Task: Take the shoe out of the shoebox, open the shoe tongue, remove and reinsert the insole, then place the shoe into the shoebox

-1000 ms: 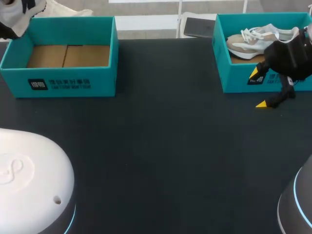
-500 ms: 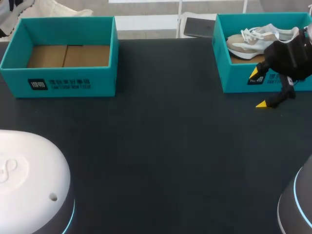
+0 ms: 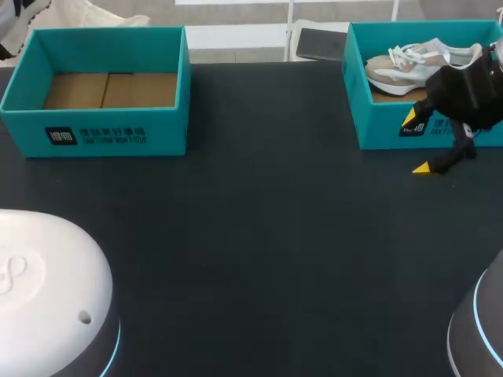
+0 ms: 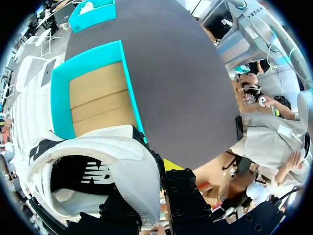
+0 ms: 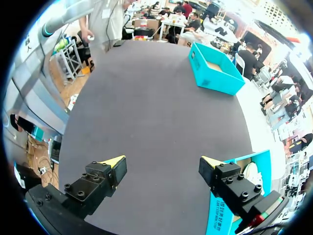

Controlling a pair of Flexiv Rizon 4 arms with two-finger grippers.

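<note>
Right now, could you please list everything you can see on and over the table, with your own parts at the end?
table: one, black, under everything.
shoeboxes: two, teal, lidless; the left shoebox at the far left with its brown floor showing, the right shoebox at the far right.
boxed shoe: one, white and beige, lying in the right shoebox.
held shoe: one, white with black, in the air by the left shoebox.
left pincer: one, black with yellow tips, shut on the held shoe.
right pincer: one, black with yellow tips, open, in front of the right shoebox.
</note>
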